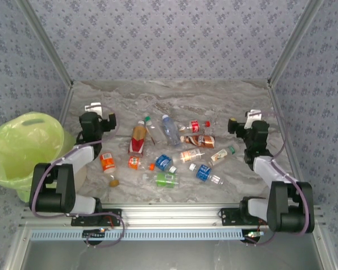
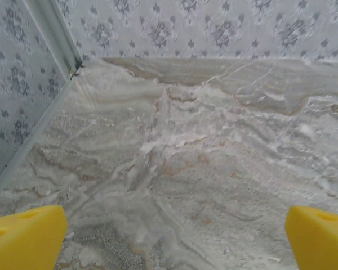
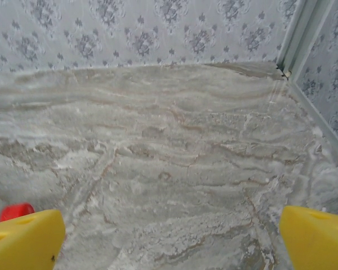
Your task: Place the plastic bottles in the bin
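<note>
The round yellow-green plastic bin (image 1: 25, 149) with its liner bag stands off the left edge of the grey marbled table (image 1: 214, 93), beside my left arm. The small clear plastic bottles (image 1: 170, 130) lie scattered across the middle of the table, between my two arms. My left gripper (image 1: 99, 114) sits left of the cluster, between it and the bin. The orange-labelled bottle (image 1: 107, 163) lies nearer my base than that gripper. My right gripper (image 1: 243, 119) sits right of the cluster, with a red bottle cap (image 3: 16, 211) just beyond the finger (image 3: 22, 239) on the left of my right wrist view. The patterned wall panels (image 1: 169, 39) stand behind the table and along both sides.
</note>
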